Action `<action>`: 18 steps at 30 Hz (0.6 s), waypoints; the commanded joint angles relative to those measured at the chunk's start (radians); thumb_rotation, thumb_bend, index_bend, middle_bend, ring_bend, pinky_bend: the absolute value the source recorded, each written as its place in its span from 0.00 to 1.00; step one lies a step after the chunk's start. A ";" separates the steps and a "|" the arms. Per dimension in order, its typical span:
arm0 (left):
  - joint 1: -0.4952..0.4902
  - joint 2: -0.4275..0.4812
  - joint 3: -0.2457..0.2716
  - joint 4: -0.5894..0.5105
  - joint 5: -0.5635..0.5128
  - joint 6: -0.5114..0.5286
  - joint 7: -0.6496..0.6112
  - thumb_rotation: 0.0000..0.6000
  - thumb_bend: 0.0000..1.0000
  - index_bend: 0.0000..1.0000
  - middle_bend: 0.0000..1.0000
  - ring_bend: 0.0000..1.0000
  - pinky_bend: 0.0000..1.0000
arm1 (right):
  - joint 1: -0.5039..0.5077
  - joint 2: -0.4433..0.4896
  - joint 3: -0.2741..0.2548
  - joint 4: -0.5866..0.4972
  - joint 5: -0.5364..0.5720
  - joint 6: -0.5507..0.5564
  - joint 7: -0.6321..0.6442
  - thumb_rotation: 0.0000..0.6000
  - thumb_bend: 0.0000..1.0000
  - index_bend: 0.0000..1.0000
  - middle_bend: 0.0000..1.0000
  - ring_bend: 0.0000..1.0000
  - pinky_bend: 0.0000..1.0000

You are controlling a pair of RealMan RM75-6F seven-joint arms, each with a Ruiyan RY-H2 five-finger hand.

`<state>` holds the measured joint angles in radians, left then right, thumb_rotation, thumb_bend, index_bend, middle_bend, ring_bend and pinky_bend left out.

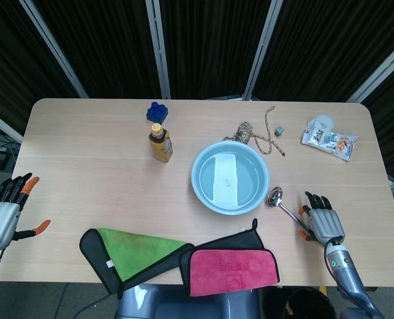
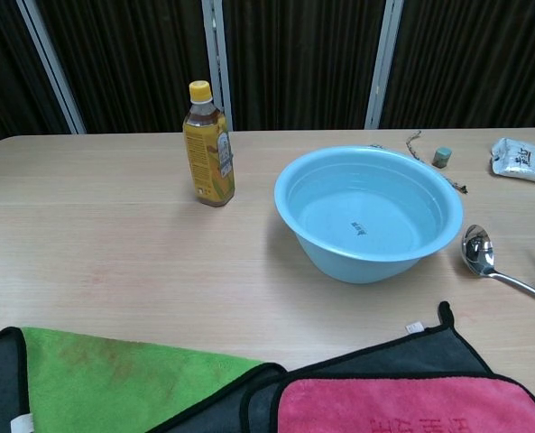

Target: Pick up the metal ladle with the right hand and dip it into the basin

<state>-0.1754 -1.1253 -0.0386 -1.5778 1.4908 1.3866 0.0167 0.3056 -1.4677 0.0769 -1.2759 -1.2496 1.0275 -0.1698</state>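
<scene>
Wooden table (image 1: 97,166): ladle (image 1: 283,207) flat beside basin (image 1: 230,177), right hand (image 1: 325,224) empty.

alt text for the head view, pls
Overhead view of a wooden table: a metal ladle lies just right of a light blue basin of water, and the right hand, open, sits by the ladle's handle end without holding it. The left hand is open at the table's left edge.
</scene>
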 commanded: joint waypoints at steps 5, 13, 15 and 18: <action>-0.001 0.006 0.005 0.000 0.004 -0.005 -0.011 0.74 0.20 0.00 0.00 0.00 0.00 | 0.001 -0.038 -0.006 0.064 -0.001 -0.018 0.059 1.00 0.21 0.37 0.00 0.00 0.00; -0.006 0.006 0.009 -0.002 0.003 -0.016 -0.006 0.74 0.20 0.00 0.00 0.00 0.00 | -0.003 -0.082 -0.012 0.153 -0.017 -0.036 0.169 1.00 0.21 0.38 0.00 0.00 0.00; -0.008 0.009 0.011 -0.004 0.003 -0.022 -0.007 0.74 0.20 0.00 0.00 0.00 0.00 | 0.002 -0.091 -0.013 0.178 -0.028 -0.048 0.206 1.00 0.21 0.38 0.00 0.00 0.00; -0.010 0.009 0.011 -0.005 0.000 -0.027 -0.005 0.74 0.20 0.00 0.00 0.00 0.00 | 0.002 -0.102 -0.016 0.204 -0.038 -0.046 0.234 1.00 0.21 0.38 0.00 0.00 0.00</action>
<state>-0.1849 -1.1167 -0.0272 -1.5831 1.4911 1.3595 0.0122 0.3062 -1.5593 0.0636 -1.0895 -1.2790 0.9866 0.0471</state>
